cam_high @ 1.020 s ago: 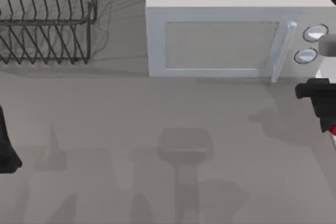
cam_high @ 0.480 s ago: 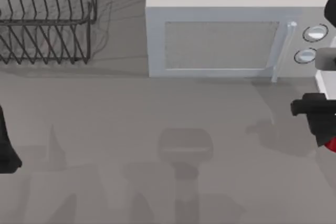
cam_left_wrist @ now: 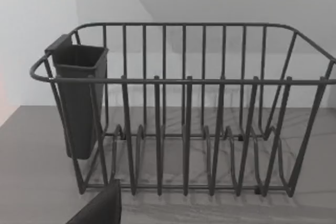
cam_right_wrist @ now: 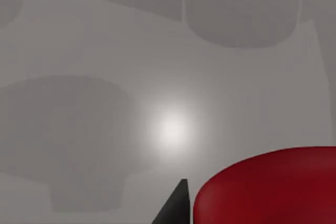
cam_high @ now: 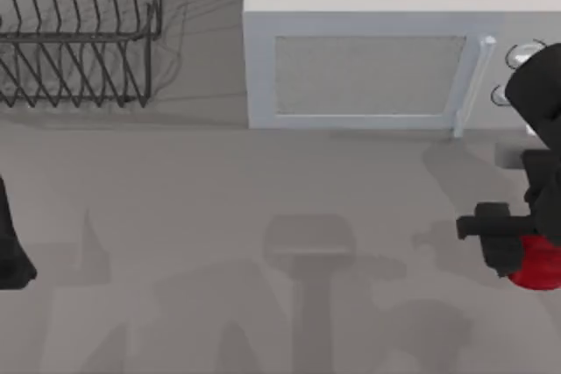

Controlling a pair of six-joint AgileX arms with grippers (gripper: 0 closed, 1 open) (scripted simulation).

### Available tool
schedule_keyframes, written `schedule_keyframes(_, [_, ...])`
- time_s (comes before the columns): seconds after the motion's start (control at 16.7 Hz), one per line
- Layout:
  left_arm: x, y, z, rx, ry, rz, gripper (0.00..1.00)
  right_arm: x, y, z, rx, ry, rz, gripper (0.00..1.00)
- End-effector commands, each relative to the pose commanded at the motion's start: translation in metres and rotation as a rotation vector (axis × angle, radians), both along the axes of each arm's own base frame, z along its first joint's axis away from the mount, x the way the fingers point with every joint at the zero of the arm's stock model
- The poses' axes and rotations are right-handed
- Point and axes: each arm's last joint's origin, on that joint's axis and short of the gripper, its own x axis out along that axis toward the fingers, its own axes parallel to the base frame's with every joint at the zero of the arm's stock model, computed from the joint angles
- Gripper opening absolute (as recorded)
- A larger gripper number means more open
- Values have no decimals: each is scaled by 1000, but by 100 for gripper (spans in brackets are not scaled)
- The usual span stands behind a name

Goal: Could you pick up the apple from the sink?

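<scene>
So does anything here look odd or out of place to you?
One thing: no sink is in sight. The apple sits at the right claw over bare grey counter near the top view's right edge. The microwave and rack stand upright, nothing spilled. The left arm is parked at the left edge.

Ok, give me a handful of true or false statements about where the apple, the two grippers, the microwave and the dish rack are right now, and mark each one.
1. The apple is at the table's right edge, at the right gripper. True.
2. The microwave door stands wide open. False: it is closed.
3. The dish rack sits at the table's far left, left of the microwave. True.
4. The apple lies inside the dish rack. False: the rack holds no apple; it is by the right gripper.
5. The left gripper is parked at the left edge. True.
</scene>
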Motion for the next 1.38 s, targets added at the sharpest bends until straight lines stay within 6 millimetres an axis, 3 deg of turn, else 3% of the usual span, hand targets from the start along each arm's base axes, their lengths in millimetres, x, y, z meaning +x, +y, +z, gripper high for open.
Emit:
schedule_keyframes(0.18, [0,0,0,0,0,0,100,-5,-2,-26,-6,13,1,0])
schedule_keyframes(0.48, [0,0,0,0,0,0,100,-6,-2,-30,-7,16,1,0])
schedule_keyframes(1.26, [0,0,0,0,0,0,100,-6,-2,-30,-7,16,1,98])
schedule_keyframes(1.38, [0,0,0,0,0,0,100,-6,-2,-30,-7,16,1,100])
